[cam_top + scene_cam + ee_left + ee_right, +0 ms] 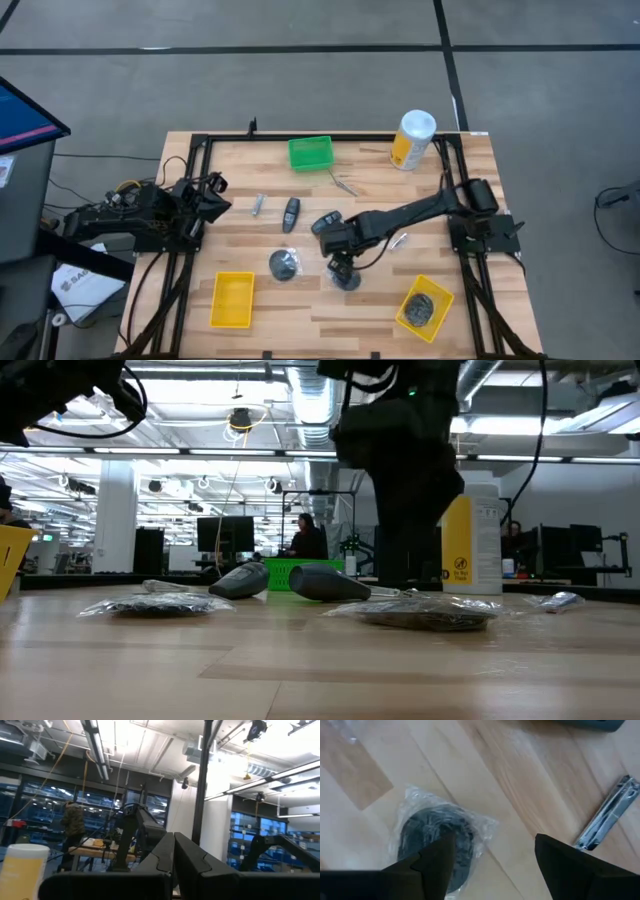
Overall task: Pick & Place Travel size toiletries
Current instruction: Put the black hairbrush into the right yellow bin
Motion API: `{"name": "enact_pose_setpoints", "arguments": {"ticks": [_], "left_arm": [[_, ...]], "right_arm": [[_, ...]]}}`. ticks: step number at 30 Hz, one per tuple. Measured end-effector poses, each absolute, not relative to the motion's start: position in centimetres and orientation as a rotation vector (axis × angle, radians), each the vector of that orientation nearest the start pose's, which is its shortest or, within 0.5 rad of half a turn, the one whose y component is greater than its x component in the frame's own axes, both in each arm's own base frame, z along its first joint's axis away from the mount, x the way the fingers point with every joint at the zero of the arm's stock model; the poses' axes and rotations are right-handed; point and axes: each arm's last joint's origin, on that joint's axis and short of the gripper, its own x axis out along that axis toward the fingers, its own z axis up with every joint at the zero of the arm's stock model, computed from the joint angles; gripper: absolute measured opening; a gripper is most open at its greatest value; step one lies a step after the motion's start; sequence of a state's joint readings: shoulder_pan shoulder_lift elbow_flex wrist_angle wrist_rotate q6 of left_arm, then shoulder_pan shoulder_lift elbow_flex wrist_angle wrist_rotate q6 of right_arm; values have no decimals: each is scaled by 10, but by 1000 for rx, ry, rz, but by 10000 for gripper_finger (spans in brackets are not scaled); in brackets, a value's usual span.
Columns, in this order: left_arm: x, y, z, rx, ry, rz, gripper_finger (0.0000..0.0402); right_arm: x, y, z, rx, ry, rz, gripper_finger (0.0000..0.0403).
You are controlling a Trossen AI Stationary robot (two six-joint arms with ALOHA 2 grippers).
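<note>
Three black round bundles (284, 263) – one under spread right gripper (345, 274).

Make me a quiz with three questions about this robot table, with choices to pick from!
1. Where is the green tray?
A. far edge of the table
B. near edge
C. on the floor

2. How many yellow trays?
A. one
B. two
C. four

3. The right end effector is
A. shut on a tray
B. open above a black bundle in a clear bag
C. lifting the canister

Answers: 1 A, it sits by the table's far edge in the high view. 2 B, one is empty and the other holds a dark bundle. 3 B, its fingers stand apart over the bundle.
</note>
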State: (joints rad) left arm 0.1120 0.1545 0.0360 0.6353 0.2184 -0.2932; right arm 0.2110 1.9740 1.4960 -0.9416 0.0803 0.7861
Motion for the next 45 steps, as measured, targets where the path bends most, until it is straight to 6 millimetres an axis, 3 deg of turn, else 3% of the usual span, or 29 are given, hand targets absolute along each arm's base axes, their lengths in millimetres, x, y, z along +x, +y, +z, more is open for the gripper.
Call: {"name": "enact_pose_setpoints", "arguments": {"ticks": [17,26,32,38,45], "left_arm": [[94,4,222,-200,-484,-196,1],[94,4,222,-199,-487,-196,1],[94,4,222,-199,-483,-198,1],[95,4,222,-201,-480,-195,1],[95,4,222,-200,-479,-194,1]], "right_arm": [[379,75,176,577,1385,-563,266],[385,74,140,563,1474,-593,266],[391,75,139,587,1425,-563,261],[390,78,140,602,1436,-544,209],[390,81,140,598,1437,-534,90]]}}
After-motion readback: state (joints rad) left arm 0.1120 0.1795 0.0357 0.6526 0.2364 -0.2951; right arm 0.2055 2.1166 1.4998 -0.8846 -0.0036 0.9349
